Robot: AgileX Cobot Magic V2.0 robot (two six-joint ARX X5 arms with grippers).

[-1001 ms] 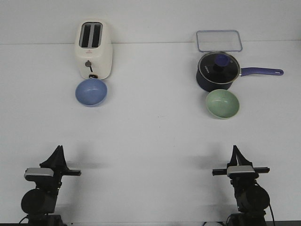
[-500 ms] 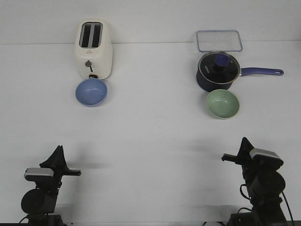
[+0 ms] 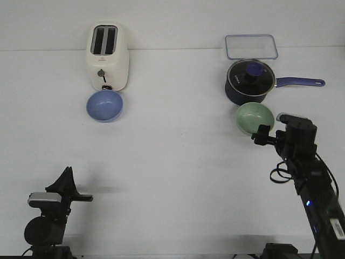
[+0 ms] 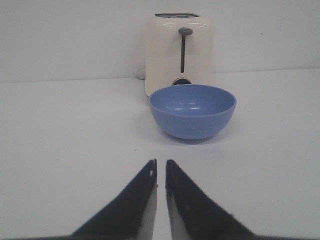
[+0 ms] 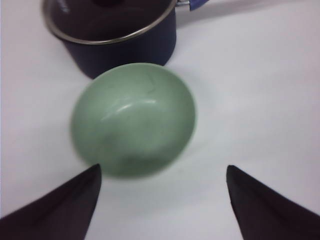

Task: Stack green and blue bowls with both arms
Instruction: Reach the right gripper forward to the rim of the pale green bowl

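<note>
Left gripper (image 4: 160,172): we see fingers nearly together, holding nothing, parked near table's front edge. Blue bowl (image 3: 104,105): empty, upright, just before toaster (image 3: 108,55). Green bowl (image 3: 255,118): empty, beside lidded saucepan (image 3: 250,81). Right gripper (image 5: 162,187): we note fingers spread wide, empty, just short of green bowl's rim.

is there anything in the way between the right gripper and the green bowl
Nothing visible. The right gripper is open with the green bowl just ahead of it, bare table between. The saucepan stands just beyond the bowl.
</note>
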